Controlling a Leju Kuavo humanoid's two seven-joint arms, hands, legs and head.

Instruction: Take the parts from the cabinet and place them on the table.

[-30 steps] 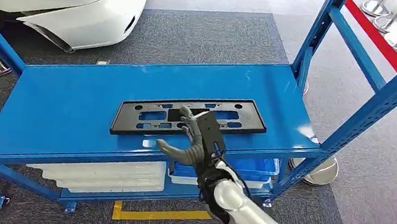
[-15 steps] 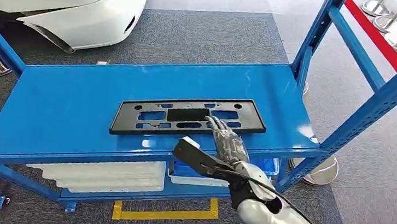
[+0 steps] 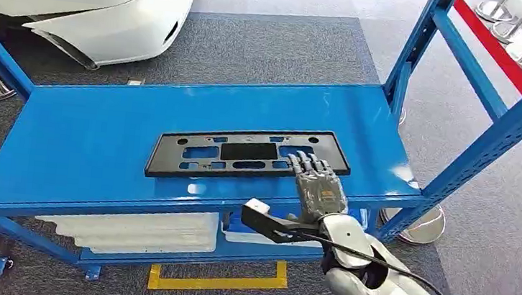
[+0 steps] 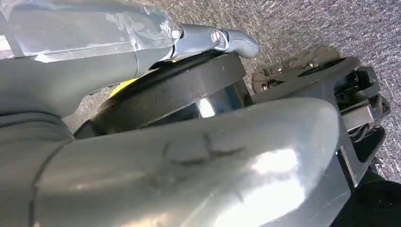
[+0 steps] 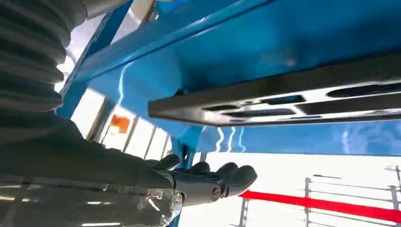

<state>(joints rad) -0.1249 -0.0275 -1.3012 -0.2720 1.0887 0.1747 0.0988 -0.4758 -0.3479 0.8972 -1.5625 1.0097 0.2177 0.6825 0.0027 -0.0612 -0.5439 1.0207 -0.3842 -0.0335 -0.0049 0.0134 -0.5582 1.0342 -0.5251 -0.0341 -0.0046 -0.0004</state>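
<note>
Plastic and flat, a long black rectangular frame (image 3: 249,153) lies on the middle of the blue shelf (image 3: 100,139) of an open rack, pierced by rectangular slots and small round holes along its length, with one solid panel at its centre. The right wrist view (image 5: 283,101) catches its thin edge and glossy cut-outs resting on the shelf surface.

The robot's right hand (image 3: 318,185) reaches over the shelf's front edge at the frame's right end, palm down, fingers (image 3: 308,164) extended side by side with their tips over the frame's near edge; whether they touch it cannot be told. It grips nothing. In the right wrist view the dark fingers (image 5: 222,177) lie fairly straight and close together. The left hand (image 4: 222,40) hangs over grey carpet (image 4: 307,23), and whether its fingers are spread or curled cannot be told.

No readable writing shows on the frame or the rack.

Open shelf surface surrounds the frame on all sides, wider to the left and behind. Blue uprights (image 3: 411,53) stand at the rack's corners, well apart from the frame. A white car bumper (image 3: 104,20) lies on the carpet beyond the rack, and white trays (image 3: 134,229) sit on the tier below.
</note>
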